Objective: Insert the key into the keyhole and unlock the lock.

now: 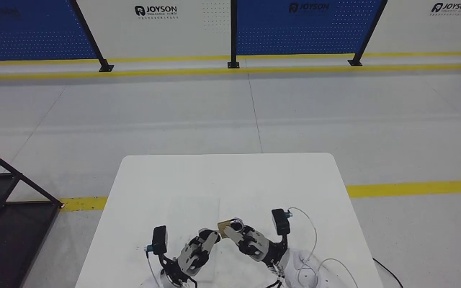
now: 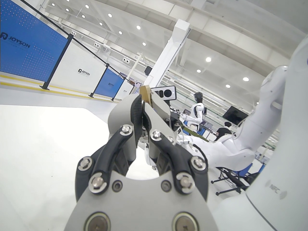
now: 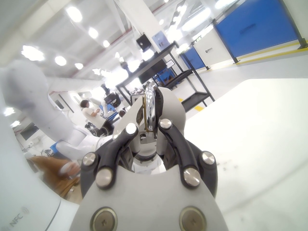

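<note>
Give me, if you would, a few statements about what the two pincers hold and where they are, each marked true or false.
1. The left pincer is shut on a brass-coloured piece. True.
2. The right pincer is open with nothing in it. False: it is shut on a shiny silver piece.
3. In the top view, both pincers meet close together over the near part of the white table. True.
4. The brass-coloured piece lies by itself at the far edge of the table. False: it is held at the pincer tips, near the robot.
</note>
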Motion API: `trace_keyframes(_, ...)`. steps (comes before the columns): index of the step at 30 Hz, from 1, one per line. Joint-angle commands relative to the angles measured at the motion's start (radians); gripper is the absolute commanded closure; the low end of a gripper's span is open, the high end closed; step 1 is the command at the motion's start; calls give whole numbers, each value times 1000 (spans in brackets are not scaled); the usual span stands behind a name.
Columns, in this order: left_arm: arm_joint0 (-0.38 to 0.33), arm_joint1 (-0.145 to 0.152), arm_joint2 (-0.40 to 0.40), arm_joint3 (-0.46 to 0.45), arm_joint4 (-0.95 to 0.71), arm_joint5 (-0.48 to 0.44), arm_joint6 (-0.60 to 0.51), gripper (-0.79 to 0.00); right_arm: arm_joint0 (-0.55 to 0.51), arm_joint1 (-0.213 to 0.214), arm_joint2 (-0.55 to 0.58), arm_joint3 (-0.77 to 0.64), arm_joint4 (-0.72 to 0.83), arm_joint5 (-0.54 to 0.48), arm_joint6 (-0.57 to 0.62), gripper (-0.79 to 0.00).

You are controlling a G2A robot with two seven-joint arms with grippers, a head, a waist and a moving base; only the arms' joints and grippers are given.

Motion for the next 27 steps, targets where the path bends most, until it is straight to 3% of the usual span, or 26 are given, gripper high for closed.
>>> trace_keyframes(1,0,0,0,-1,17,9,14,0,-1,0,0,-1,1,2,2,0)
trace_keyframes(12,-1,-1,8,12,154,93,126,0,-6,1,2,-5,16,18,10,0)
trace_keyframes(27,-13,-1,37,34,302,277,252,0,-16,7,10,-18,47,48,52,0)
